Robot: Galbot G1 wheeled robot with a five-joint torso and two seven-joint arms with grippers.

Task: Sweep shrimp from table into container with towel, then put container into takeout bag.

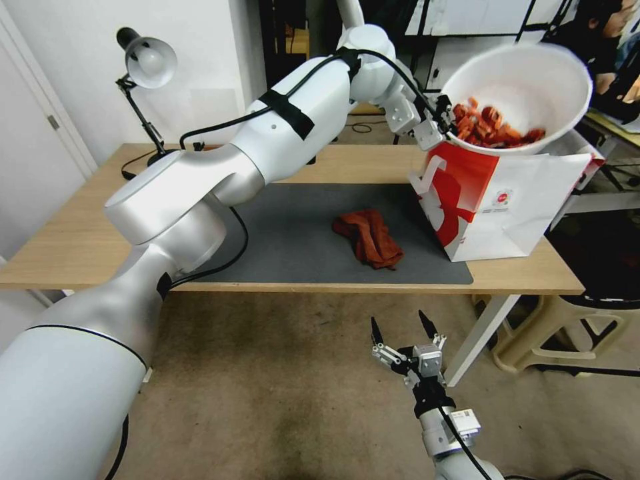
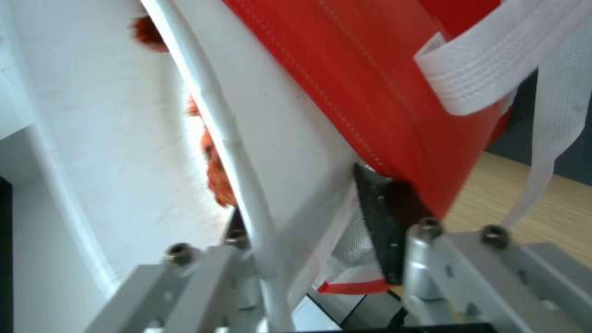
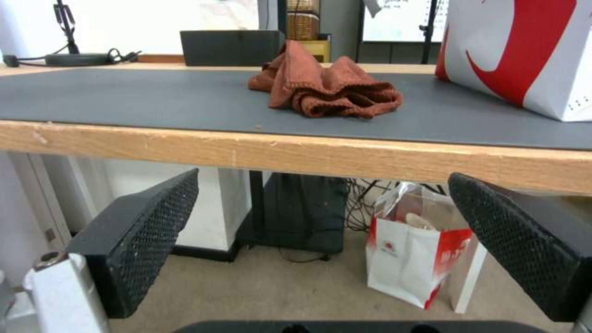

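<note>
Left claw: opening around the near rim of the container, one finger inside the wall and one outside, as the left wrist view shows; it is letting the tub go into the bag at about 1 o'clock from the mat's centre.
Container: tilted toward the robot, its rim above the open mouth of the takeout bag, its lower part already inside it.
Shrimp: heaped against the low side of the tub, next to the gripped rim.
Takeout bag: upright at the 3 o'clock end of the dark mat, red panel facing the mat, white logo side facing the robot, a white handle hanging near the claw.
Towel: crumpled on the mat, at 9 o'clock from the bag, well apart from it.
Right claw: released, fingers spread, parked below the tabletop edge at 6 o'clock.
Step in hand: releasing the tub into the bag.
Doing it well: let the tub settle level so the shrimp do not slide over the low rim; keep it centred in the mouth; open the fingers slowly so the rim clears the paper walls and handle; draw the claw away only once the tub seems to rest on the bag's floor.
</note>
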